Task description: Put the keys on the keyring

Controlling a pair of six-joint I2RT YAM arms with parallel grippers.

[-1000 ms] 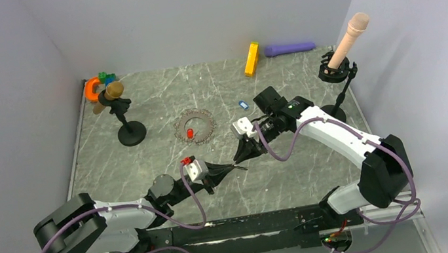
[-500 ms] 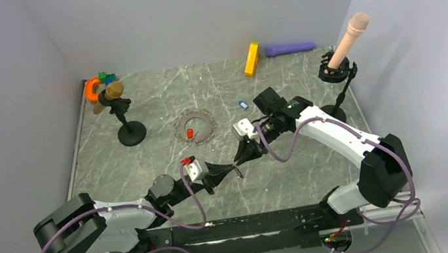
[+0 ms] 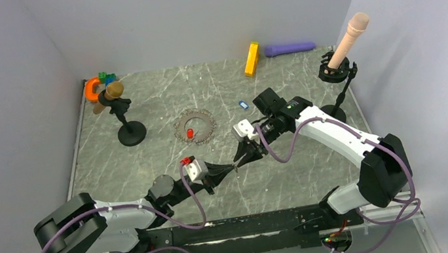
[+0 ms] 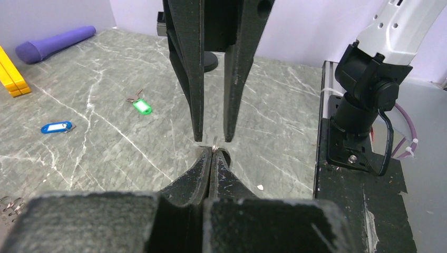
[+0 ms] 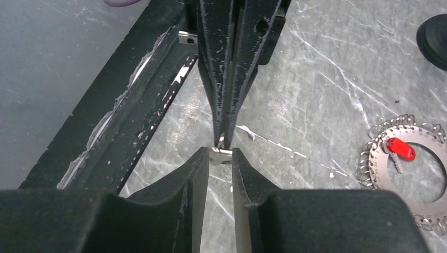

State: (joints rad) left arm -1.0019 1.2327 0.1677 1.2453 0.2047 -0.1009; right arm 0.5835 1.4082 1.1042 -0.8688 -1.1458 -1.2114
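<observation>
Keyring beyond grippers, left gripper pinching small metal ring, right gripper parted

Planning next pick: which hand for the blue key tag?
Right: the right hand is open, arm beside the small blue oblong key tag; the left hand is shut on a small metal ring.

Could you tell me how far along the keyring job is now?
Possibly done: the red key lies on the keyring, though attachment is unclear. In hand: the left gripper is shut on a small metal piece, with the right gripper slightly open around it. Left: the blue key and green key lie loose on the table.
</observation>
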